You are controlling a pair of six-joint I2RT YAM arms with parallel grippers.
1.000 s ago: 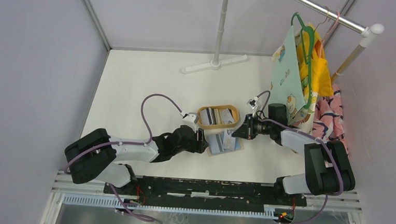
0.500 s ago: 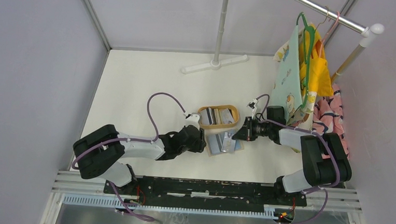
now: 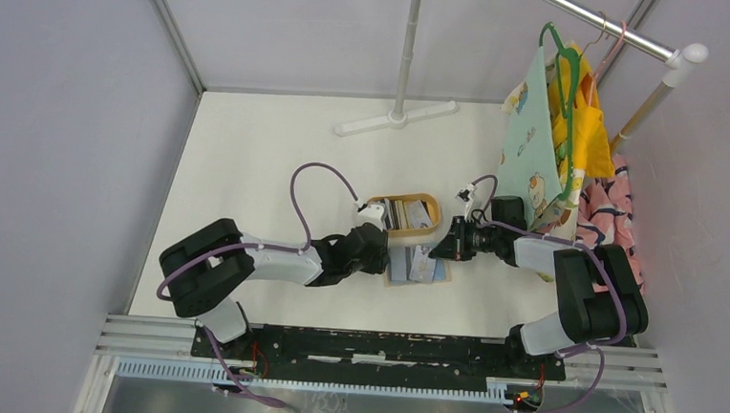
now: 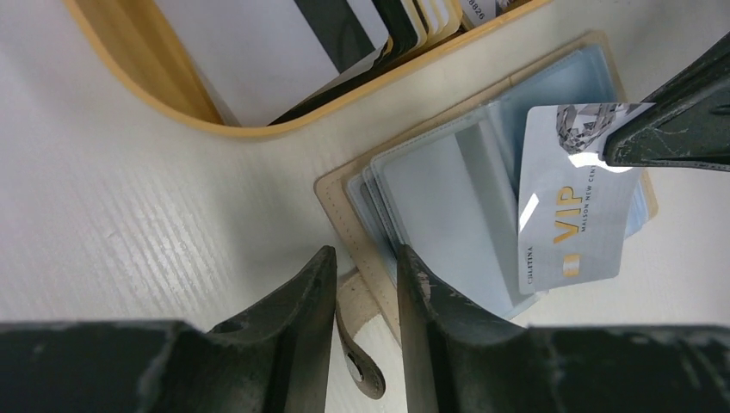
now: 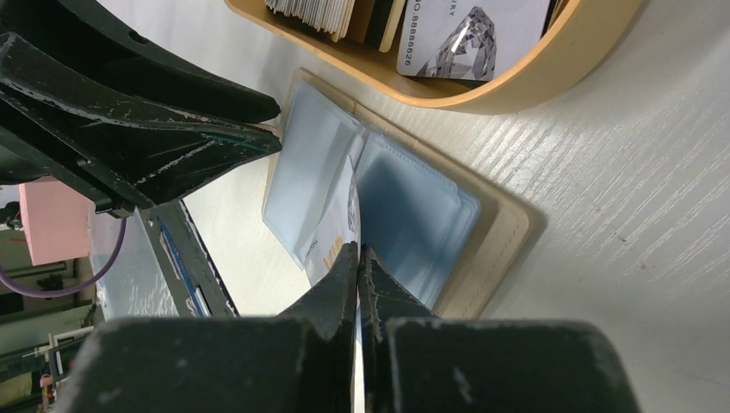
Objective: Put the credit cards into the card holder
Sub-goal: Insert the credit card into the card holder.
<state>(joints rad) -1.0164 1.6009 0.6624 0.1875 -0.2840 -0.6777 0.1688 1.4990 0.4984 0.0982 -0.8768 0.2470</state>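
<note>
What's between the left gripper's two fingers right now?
The card holder's beige snap strap, shown in the left wrist view.

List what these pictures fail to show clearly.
Top view: small beige folding wallet, too small for detail.
Left wrist: oval wooden tray, cut by the top edge; card count unknown.
Right wrist: white plastic VIP card, edge-on; whether inside a sleeve is unclear.

We lose the VIP card's [image 4: 572,215] 2 o'clock corner behind the right gripper's fingertips [image 4: 680,129]. The wooden tray [image 4: 138,64] runs off the top edge. The card holder's [image 4: 336,194] snap tab [image 4: 357,344] sits partly behind the left gripper's fingers [image 4: 293,301].
</note>
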